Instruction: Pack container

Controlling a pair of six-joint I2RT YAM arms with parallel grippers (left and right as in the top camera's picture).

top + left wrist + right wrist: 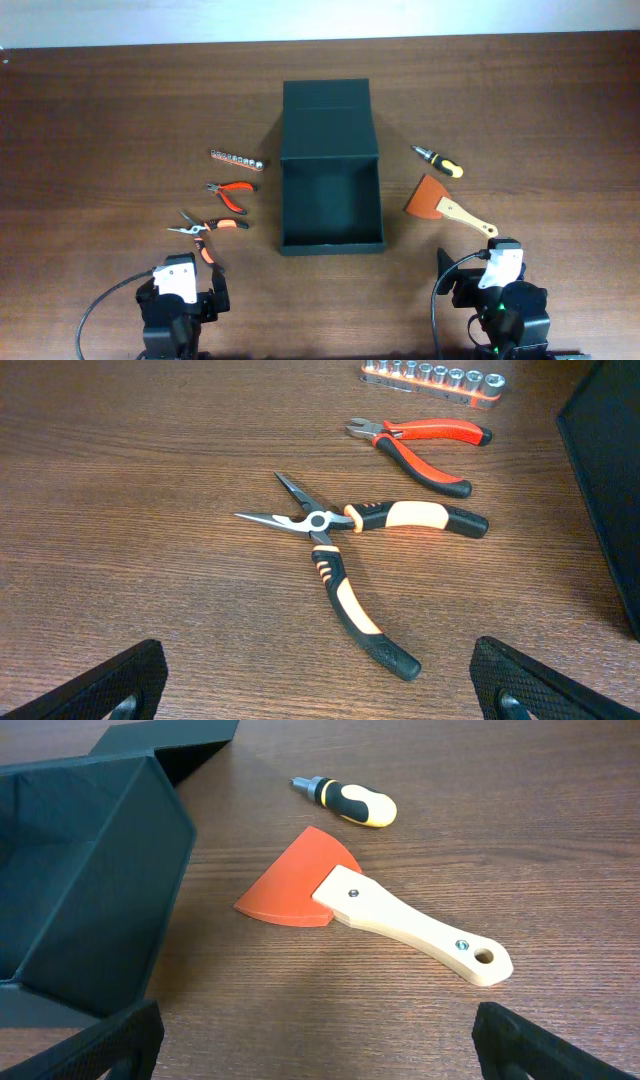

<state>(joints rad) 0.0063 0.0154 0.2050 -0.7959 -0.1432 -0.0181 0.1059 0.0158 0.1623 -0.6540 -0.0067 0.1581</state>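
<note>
The dark green container (331, 205) stands open at the table's middle, its flap lid (327, 120) folded back; its wall shows in the right wrist view (90, 890). Left of it lie a socket rail (237, 158), red cutters (230, 192) and orange-black long-nose pliers (208, 228), also in the left wrist view (355, 550). Right of it lie a stubby screwdriver (439, 160) and a red scraper with a wooden handle (450, 205), also in the right wrist view (370, 910). My left gripper (320, 695) is open and empty just short of the pliers. My right gripper (320, 1055) is open and empty just short of the scraper.
The brown wooden table (120, 110) runs to a pale wall at the far edge. The container's edge shows at the right of the left wrist view (610, 480). Black cables hang from both arms at the near edge.
</note>
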